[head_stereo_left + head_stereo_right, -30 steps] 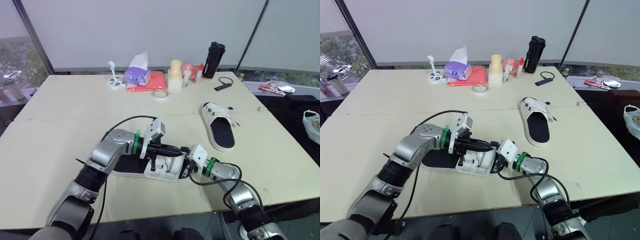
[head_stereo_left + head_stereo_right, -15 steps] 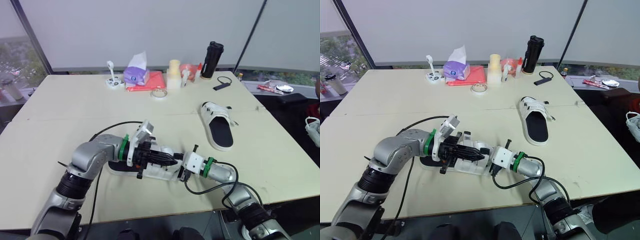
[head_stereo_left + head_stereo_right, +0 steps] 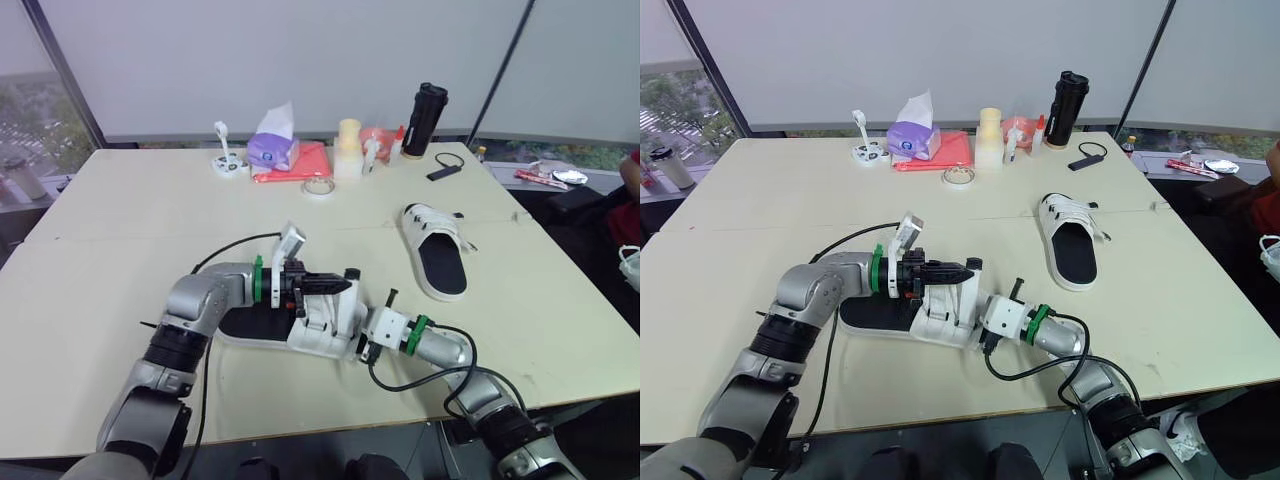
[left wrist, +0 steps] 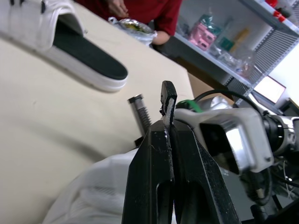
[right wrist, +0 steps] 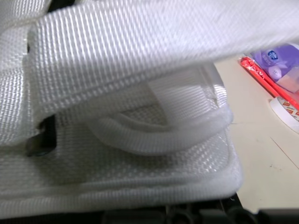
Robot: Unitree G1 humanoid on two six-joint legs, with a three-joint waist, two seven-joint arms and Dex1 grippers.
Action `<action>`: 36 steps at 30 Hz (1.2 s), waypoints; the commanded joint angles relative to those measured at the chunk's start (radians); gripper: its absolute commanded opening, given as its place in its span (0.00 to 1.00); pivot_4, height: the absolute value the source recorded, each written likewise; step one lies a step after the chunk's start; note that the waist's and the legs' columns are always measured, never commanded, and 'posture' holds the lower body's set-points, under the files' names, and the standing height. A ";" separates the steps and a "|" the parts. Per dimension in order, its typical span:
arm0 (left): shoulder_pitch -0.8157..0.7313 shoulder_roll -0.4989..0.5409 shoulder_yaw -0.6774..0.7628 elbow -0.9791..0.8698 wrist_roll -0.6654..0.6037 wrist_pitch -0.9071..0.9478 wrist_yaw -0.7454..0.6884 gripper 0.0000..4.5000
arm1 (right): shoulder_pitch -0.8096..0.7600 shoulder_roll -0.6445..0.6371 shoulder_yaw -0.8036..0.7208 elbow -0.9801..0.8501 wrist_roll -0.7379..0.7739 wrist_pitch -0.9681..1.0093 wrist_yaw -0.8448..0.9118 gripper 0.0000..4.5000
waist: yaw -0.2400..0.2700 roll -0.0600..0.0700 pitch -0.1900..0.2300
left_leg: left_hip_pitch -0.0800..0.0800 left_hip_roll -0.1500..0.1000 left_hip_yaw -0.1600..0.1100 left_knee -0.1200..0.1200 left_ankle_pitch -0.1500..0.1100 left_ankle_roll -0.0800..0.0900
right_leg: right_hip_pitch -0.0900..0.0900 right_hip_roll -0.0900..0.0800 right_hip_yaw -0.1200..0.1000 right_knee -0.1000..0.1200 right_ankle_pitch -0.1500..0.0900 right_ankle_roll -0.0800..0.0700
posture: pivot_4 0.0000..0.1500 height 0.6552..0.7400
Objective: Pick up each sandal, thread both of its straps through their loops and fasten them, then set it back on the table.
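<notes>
— How is the left arm [image 3: 205, 297] set?

— It is bent at the elbow, with the forearm running level across toward the robot's right. The left gripper [image 3: 343, 285] points the same way, well above the table.

— And its fingers [image 4: 159, 154]?

— Pressed flat together, tip to tip, with no gap between them in the left wrist view.

— What about the right arm [image 3: 445, 348]?

— It lies low, with the elbow out to the right and the forearm reaching in toward the left. The right gripper [image 3: 363, 346] sits just below and beside the left one, their fingertips close together.
</notes>
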 commanded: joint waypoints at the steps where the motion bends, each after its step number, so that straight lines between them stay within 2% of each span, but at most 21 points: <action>1: -0.038 -0.003 0.021 0.021 0.019 -0.025 0.010 0.00 | 0.035 -0.011 0.012 0.114 -0.051 0.050 -0.011 0.00 | 0.000 0.000 0.000 | 0.000 0.000 0.000 0.000 0.000 0.000 | 0.000 0.000 0.000 0.000 0.000 0.000 | 1.00 1.00; 12: -0.034 -0.005 0.026 0.135 0.097 -0.086 0.031 0.00 | 0.043 -0.008 0.019 0.108 -0.049 0.054 -0.011 0.00 | 0.001 0.000 0.000 | 0.000 0.000 0.000 0.000 0.000 0.000 | 0.000 0.000 0.000 0.000 0.000 0.000 | 1.00 1.00; 20: -0.035 0.033 -0.109 0.212 0.267 -0.207 0.021 0.00 | 0.043 -0.004 0.020 0.108 -0.048 0.058 -0.006 0.00 | 0.002 -0.001 -0.002 | 0.001 0.000 0.000 0.000 0.000 0.000 | 0.002 -0.001 0.000 0.000 0.000 0.000 | 1.00 1.00; 26: -0.032 0.037 -0.114 0.186 0.254 -0.153 0.007 0.00 | 0.049 -0.005 0.016 0.106 -0.046 0.059 -0.006 0.00 | 0.002 -0.002 -0.003 | 0.002 0.000 0.000 0.000 0.000 0.000 | 0.002 -0.002 0.000 0.000 0.000 0.000 | 1.00 1.00; 36: -0.068 0.050 -0.148 0.217 0.336 -0.128 0.080 0.00 | 0.046 0.000 0.017 0.111 -0.045 0.062 -0.003 0.00 | 0.002 -0.004 -0.006 | 0.002 0.000 -0.001 0.000 0.000 0.000 | 0.002 -0.002 0.000 0.000 0.000 0.000 | 1.00 1.00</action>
